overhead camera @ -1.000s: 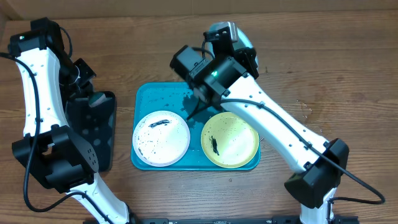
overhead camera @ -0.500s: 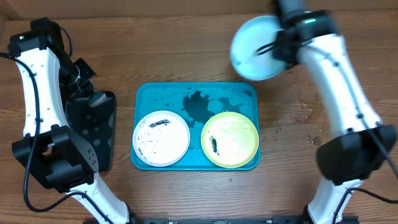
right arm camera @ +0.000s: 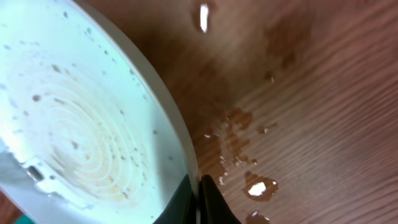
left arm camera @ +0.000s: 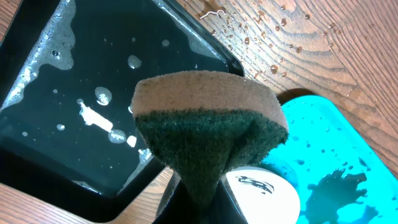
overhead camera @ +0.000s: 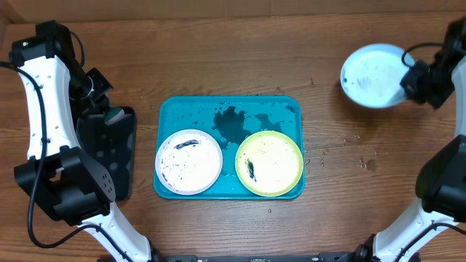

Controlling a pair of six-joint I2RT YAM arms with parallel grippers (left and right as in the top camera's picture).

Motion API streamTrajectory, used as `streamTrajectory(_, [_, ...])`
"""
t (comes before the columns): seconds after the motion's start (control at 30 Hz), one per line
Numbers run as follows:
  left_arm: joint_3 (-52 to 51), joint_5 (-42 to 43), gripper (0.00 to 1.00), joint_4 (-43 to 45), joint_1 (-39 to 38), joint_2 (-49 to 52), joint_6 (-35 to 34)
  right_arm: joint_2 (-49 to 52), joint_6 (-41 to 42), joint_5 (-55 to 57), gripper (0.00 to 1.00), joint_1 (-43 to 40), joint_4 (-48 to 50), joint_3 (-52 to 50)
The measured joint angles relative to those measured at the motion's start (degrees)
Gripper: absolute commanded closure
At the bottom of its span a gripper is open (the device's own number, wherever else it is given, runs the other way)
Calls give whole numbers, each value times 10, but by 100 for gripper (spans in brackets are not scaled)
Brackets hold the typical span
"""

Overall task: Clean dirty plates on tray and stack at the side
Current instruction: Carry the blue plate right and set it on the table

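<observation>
Right fingers (right arm camera: 216, 202): yours are pinched on the rim of the blue plate (overhead camera: 371, 76), out over the tabletop (overhead camera: 218, 58) on the right and well apart from the tray (overhead camera: 171, 113). The plate has dark specks on it.
Left fingers (left arm camera: 171, 208): clamped on a sponge (left arm camera: 205, 124), green side up, above the sudsy black tray (overhead camera: 109, 156).
Tray: white plate (overhead camera: 188, 161) on the left and yellow plate (overhead camera: 269, 164) on the right, both smeared black, with a puddle (overhead camera: 231, 124) behind them.
Tabletop: droplets to the right of the tray.
</observation>
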Motion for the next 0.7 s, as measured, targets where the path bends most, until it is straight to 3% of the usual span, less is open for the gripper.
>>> streamTrajectory(0.1, [0, 0, 96, 1, 0, 0, 0, 0, -7, -14, 94, -4, 31, -60])
streamTrajectory(0.33, [0, 0, 96, 2, 0, 0, 0, 0, -17, -34, 65, -2, 47, -119])
streamTrajectory(0.43, [0, 0, 96, 3, 0, 0, 0, 0, -19, -50, 61, -2, 24, -119])
streamTrajectory(0.7, [0, 12, 96, 11, 0, 0, 0, 0, -148, -272, 54, 54, -3, -119])
